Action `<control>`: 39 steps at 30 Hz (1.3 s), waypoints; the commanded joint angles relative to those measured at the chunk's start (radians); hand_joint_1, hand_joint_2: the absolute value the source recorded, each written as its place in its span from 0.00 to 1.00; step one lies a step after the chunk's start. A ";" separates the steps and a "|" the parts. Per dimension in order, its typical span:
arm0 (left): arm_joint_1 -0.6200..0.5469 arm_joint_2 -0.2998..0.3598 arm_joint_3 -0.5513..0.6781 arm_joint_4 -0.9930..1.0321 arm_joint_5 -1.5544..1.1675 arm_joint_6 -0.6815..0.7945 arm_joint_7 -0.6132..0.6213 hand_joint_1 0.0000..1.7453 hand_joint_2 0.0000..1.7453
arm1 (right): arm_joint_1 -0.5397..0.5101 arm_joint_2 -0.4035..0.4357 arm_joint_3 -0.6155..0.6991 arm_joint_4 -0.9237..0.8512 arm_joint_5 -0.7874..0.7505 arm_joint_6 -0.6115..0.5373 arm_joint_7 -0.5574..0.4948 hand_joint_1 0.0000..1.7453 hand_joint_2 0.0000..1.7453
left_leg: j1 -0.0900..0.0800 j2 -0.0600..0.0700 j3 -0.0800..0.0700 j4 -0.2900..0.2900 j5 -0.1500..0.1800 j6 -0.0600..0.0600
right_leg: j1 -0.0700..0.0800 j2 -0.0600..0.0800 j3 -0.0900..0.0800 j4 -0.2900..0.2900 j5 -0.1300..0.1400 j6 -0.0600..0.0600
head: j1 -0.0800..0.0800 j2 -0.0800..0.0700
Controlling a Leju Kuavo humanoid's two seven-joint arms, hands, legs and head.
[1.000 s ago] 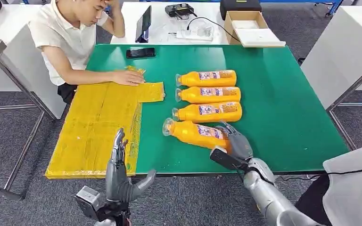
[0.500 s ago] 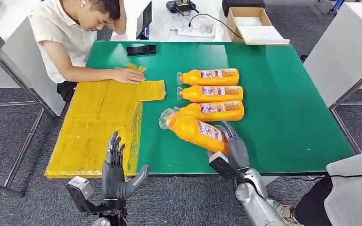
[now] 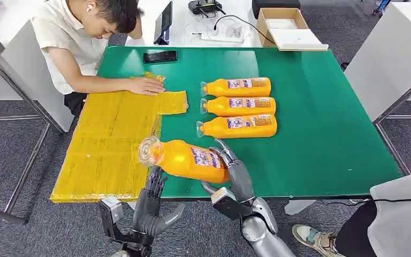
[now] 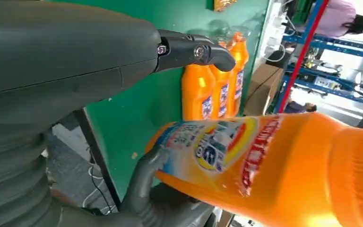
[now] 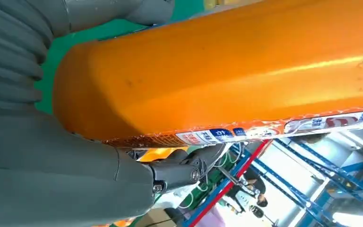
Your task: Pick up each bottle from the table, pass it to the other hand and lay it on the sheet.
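My right hand grips the base end of an orange bottle and holds it above the table's front edge, clear cap pointing left over the yellow sheet. My left hand stands open just below the bottle's neck end, fingers up, apart from it. In the left wrist view the bottle hangs beyond my spread thumb. The right wrist view has the bottle lying against my palm. Three more orange bottles lie side by side on the green table.
A person sits at the table's far left, one hand pressed on the sheet's far edge. A black phone lies at the table's back edge. A cardboard box stands on the white table behind. Another person stands at the right.
My right hand has lifted the nearest bottle off the table and carried it left, over the sheet's edge. My left hand has come down and right, under the bottle's neck.
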 commanded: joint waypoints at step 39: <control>-0.038 -0.023 0.038 -0.079 0.203 -0.013 -0.057 1.00 1.00 | -0.103 0.169 0.354 0.440 -0.101 0.079 -0.051 1.00 1.00 | 0.001 -0.001 0.001 -0.001 0.000 -0.001 | 0.001 -0.003 0.001 0.000 -0.001 -0.002 | 0.000 0.000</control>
